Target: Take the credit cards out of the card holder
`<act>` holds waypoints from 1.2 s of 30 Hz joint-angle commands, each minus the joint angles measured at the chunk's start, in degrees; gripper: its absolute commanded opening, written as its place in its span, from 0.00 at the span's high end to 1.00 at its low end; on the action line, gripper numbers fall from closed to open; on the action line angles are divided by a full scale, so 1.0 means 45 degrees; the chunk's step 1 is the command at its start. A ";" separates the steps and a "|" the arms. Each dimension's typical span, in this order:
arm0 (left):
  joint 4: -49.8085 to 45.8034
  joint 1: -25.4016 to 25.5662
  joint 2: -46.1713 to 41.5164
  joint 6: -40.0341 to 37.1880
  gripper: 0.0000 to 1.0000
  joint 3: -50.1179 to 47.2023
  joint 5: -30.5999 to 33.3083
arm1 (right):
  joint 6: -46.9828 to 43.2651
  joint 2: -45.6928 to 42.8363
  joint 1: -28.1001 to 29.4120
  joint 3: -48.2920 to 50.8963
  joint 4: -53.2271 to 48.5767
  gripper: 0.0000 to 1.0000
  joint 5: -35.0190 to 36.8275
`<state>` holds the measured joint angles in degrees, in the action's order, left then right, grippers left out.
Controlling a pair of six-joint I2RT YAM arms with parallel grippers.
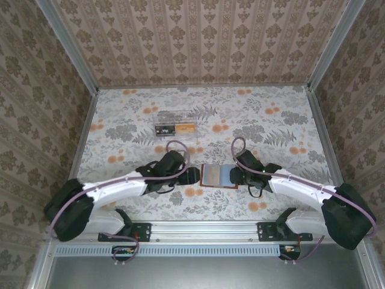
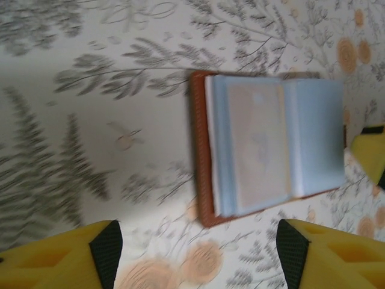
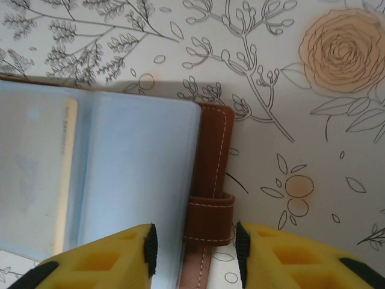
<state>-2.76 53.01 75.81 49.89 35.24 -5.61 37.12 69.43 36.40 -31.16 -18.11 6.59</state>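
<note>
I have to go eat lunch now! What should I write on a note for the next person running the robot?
Left hand: open, holding nothing, hovering just short of the card holder.
Right hand: open, its fingers either side of the holder's strap; I cannot tell if it presses down.
Holder: lying open on the table between both hands.
Cards: a tan card sits tucked inside it.
Done: holder is open.
Left: pull the cards out.
</note>
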 commanded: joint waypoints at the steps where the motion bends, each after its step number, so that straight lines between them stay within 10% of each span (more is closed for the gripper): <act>1: 0.1062 0.0286 0.1129 -0.0010 0.32 0.1040 -0.0233 | 0.0637 0.0052 -0.0138 0.0222 0.1009 0.61 -0.0659; 10: 0.1735 0.0468 0.3514 -0.0013 0.47 0.2121 -0.1036 | 0.0617 0.0576 -0.0160 0.0420 0.1290 0.64 -0.0691; 36: 0.1972 0.0797 0.4967 0.0118 0.45 0.2734 -0.1648 | 0.0842 0.0767 -0.0160 0.0561 0.1529 0.65 -0.1017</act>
<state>6.15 55.96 97.03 49.95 46.52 -11.88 39.70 72.49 35.88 -29.50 -11.73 3.38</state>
